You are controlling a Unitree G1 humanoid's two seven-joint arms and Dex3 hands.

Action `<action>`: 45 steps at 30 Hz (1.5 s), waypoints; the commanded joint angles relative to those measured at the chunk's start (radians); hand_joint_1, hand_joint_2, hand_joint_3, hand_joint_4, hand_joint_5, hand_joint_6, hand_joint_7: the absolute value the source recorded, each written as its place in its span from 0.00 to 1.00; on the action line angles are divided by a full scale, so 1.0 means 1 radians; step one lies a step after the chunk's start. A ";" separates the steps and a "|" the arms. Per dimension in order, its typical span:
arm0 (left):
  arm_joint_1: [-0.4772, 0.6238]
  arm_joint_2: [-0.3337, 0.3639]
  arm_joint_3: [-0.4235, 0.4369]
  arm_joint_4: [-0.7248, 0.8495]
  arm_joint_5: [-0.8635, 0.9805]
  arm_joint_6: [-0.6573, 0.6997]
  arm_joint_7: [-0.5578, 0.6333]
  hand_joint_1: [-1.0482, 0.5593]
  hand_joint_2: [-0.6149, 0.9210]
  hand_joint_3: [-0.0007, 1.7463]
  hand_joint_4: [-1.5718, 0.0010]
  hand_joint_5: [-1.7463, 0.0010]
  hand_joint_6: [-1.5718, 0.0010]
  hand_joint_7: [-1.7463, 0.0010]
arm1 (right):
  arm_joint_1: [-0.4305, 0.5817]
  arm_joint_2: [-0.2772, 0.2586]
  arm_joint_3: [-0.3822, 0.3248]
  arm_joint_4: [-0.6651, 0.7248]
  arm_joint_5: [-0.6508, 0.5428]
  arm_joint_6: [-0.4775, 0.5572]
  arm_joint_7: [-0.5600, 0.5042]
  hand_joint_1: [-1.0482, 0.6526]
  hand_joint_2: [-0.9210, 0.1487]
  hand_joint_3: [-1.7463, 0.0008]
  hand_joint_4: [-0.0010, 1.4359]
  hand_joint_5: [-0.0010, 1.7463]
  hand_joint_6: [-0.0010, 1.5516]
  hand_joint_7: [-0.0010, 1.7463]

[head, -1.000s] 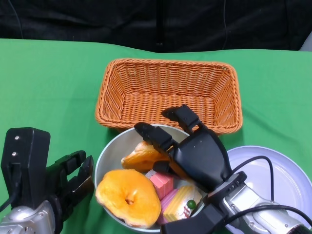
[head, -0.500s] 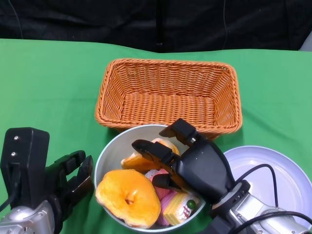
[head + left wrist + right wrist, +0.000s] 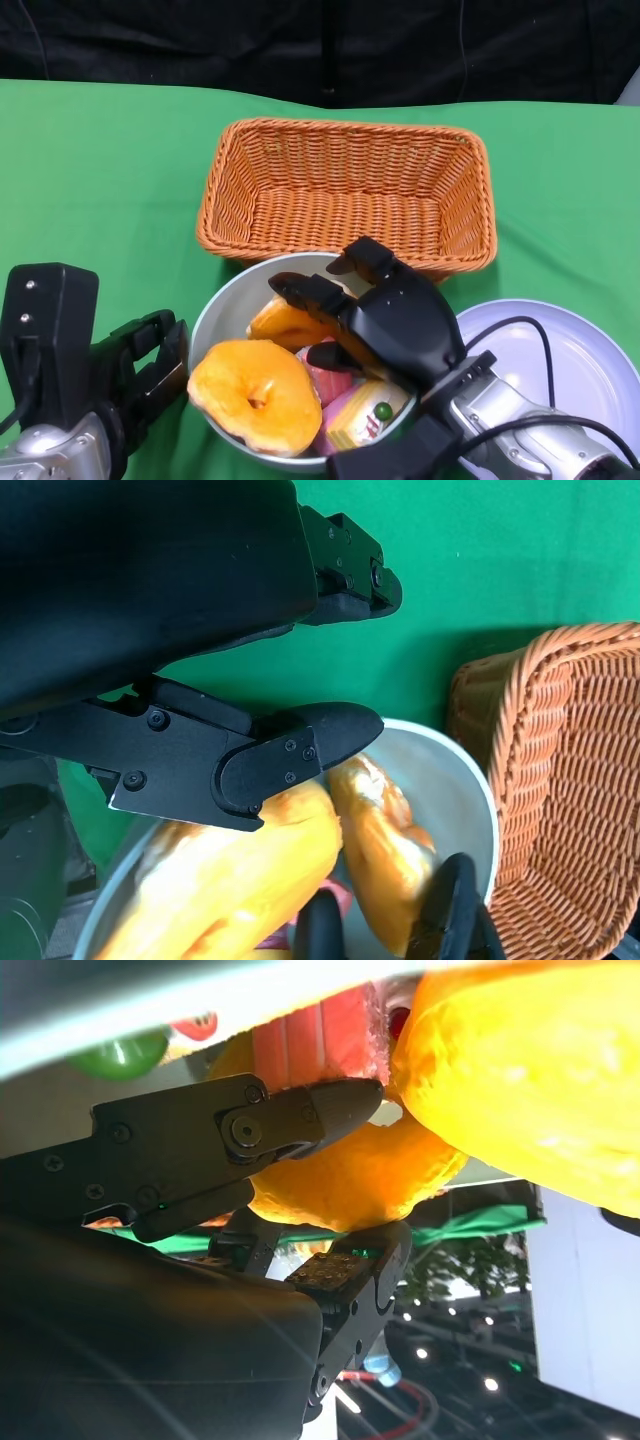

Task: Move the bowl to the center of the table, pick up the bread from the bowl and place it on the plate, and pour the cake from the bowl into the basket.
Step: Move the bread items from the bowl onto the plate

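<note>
A green cloth-covered table (image 3: pixel 100 170) fills the scene, with a dark backdrop behind it. Just beyond the right hand's fingertips sits a woven orange basket (image 3: pixel 345 190), holding nothing visible. Under that hand is a grey bowl (image 3: pixel 215 305), near the table's middle and touching the basket's near wall. On the hand's outer side, just beside the bowl, lies a white plate (image 3: pixel 580 360) with no food on it.

The right hand (image 3: pixel 385 315) reaches into the bowl, fingers curled around a long piece of bread (image 3: pixel 285 325); the right wrist view shows fingertips on both sides of it, not yet gripping. A round orange bun (image 3: pixel 245 395) and pink and yellow cake slices (image 3: pixel 355 415) lie beside it.

The left hand (image 3: pixel 145 365) hovers just outside the bowl's rim, fingers apart, holding nothing.

The bowl seems already centred. The bread awaits lifting to the plate; the cake is not yet poured.

No writing or labels can be read.
</note>
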State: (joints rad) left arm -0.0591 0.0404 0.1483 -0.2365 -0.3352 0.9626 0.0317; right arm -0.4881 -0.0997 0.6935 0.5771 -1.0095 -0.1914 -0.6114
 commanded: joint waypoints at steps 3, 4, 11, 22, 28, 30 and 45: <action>0.015 0.013 -0.007 -0.015 0.011 -0.018 -0.013 0.35 1.00 0.40 0.96 0.77 0.87 0.99 | -0.034 0.010 -0.018 0.036 0.028 0.028 0.060 0.38 0.00 0.95 0.24 0.49 0.40 0.11; 0.017 0.011 -0.004 -0.017 0.007 -0.018 -0.013 0.35 1.00 0.40 0.97 0.77 0.87 0.99 | -0.037 0.013 -0.020 0.038 0.033 0.022 0.059 0.39 0.00 0.95 0.27 0.50 0.43 0.12; 0.018 0.012 -0.003 -0.021 0.005 -0.018 -0.013 0.36 1.00 0.40 1.00 0.73 0.88 1.00 | -0.048 0.008 -0.017 0.057 0.042 -0.056 -0.017 0.41 0.08 1.00 0.64 0.94 0.56 0.68; 0.014 0.023 -0.004 -0.023 0.002 -0.016 -0.021 0.36 1.00 0.40 1.00 0.72 0.89 1.00 | -0.041 0.007 -0.015 0.082 0.037 -0.137 -0.155 0.44 0.07 0.99 0.69 1.00 0.49 0.94; 0.011 0.027 -0.007 -0.010 0.009 -0.021 -0.019 0.36 1.00 0.40 1.00 0.71 0.88 1.00 | -0.033 -0.008 -0.020 0.040 0.021 -0.166 -0.242 0.46 0.04 0.98 0.67 1.00 0.47 0.92; 0.013 0.033 -0.013 -0.008 0.011 -0.027 -0.026 0.36 1.00 0.39 1.00 0.71 0.88 1.00 | -0.034 -0.011 -0.022 0.026 0.010 -0.175 -0.286 0.46 0.04 0.97 0.66 1.00 0.47 0.93; 0.013 0.034 -0.017 -0.005 0.012 -0.027 -0.036 0.35 1.00 0.39 1.00 0.71 0.88 1.00 | -0.027 -0.025 -0.039 -0.053 0.002 -0.197 -0.354 0.46 0.50 0.36 0.66 1.00 0.46 0.99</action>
State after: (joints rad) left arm -0.0539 0.0588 0.1290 -0.2464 -0.3351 0.9426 0.0065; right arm -0.5147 -0.1109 0.6726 0.5560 -1.0108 -0.3772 -0.9367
